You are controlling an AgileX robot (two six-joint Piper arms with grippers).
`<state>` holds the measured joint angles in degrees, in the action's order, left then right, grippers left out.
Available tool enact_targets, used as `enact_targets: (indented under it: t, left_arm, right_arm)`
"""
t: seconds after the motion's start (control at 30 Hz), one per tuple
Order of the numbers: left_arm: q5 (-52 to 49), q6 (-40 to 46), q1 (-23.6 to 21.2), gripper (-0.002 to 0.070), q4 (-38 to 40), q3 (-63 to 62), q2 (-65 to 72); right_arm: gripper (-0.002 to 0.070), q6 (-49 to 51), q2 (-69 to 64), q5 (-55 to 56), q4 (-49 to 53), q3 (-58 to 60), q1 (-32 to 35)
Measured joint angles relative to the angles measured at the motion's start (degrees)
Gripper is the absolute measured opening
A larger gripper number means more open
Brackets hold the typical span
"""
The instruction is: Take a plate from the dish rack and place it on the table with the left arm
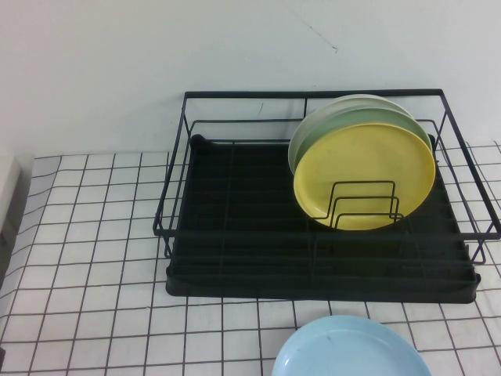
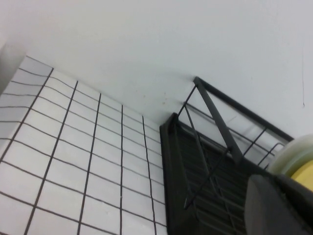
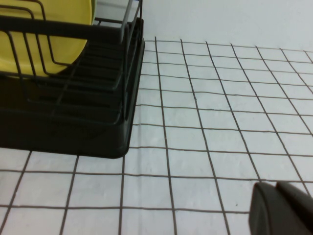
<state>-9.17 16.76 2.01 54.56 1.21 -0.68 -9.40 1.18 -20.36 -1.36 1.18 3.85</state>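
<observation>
The yellow plate [image 1: 364, 176] stands on edge in the black dish rack [image 1: 235, 235], leaning on the wire dividers at the rack's right side, in front of two pale green plates [image 1: 344, 117]. Neither arm shows in the high view. In the left wrist view my left gripper [image 2: 274, 196] is shut and empty, hovering outside the rack's left end [image 2: 195, 166], with a sliver of the yellow plate [image 2: 305, 176] beyond it. My right gripper [image 3: 279, 196] is shut over the table's grid cloth [image 3: 205, 122], right of the rack [image 3: 73, 132] and apart from the plate [image 3: 63, 7].
A light blue plate [image 1: 352, 352] lies flat on the table [image 1: 94, 235] in front of the rack, at the near edge. A white wall rises behind the rack. A pale object sits at the table's far left edge [image 1: 8, 196].
</observation>
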Motion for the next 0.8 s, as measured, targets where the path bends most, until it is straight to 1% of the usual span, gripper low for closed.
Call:
enact_targets:
  t: [0.13,0.2,0.27,0.37,0.53,0.6,0.67,0.73,0.8]
  left_arm:
    - [2.71,-0.26,0.00,-0.0002,2.07,0.00,0.00]
    - [2.15,-0.26,0.00,-0.0002,3.32,0.00,0.00]
    - [-1.95,0.73,0.10,-0.0002,3.16,-1.63,0.00]
    - [-8.77,3.25,0.33,-0.0002,0.10,-9.83,3.73]
    - [-22.37,4.79,0.42,-0.0002,-5.48,-25.69,19.14]
    - [-28.25,7.74,0.42,-0.0002,-6.26,-30.94,25.49]
    - [-33.84,13.06,0.42,-0.0002,-6.16,-36.12,31.79]
    - [-37.70,19.18,0.42,-0.0002,-4.32,-40.64,38.53]
    - [-39.41,25.41,0.47,-0.0002,-1.05,-44.16,45.13]
  right_arm:
    - [-0.0001,0.00,0.00,0.00,0.00,0.00,0.00]
    - [-0.0001,0.00,0.00,0.00,0.00,0.00,0.00]
    - [-0.0001,0.00,0.00,0.00,0.00,0.00,0.00]
    - [-0.0001,0.00,0.00,0.00,0.00,0.00,0.00]
    - [-0.0001,0.00,0.00,0.00,0.00,0.00,0.00]
    - [-0.0001,0.00,0.00,0.00,0.00,0.00,0.00]
    - [-0.0001,0.00,0.00,0.00,0.00,0.00,0.00]
    - [-0.0001,0.00,0.00,0.00,0.00,0.00,0.00]
    - [-0.0001,0.00,0.00,0.00,0.00,0.00,0.00]
